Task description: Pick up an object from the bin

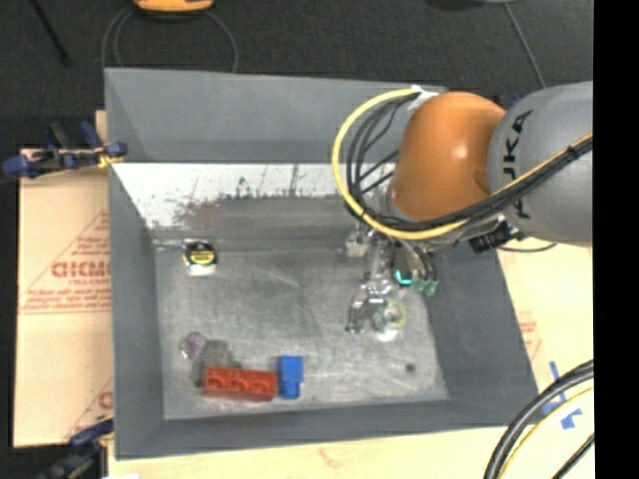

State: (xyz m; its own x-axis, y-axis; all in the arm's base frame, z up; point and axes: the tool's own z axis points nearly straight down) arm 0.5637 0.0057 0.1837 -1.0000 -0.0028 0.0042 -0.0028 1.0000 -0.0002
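I see a small pale roundish thing [392, 319] with a greenish tint, lying on the floor of the bin [300, 297], right of centre, nearer the right wall than the left

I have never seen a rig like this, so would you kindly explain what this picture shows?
One camera looks down, slightly from the side, into a grey metal bin. The big grey robot arm with its orange cover reaches in from the right; its tool hangs low in the bin's right part, beside a small pale roundish thing. Whether it grips that, I cannot tell. Front left lie a red toy brick, a blue block and a small grey lump; further back left sits what looks like a small tape measure.
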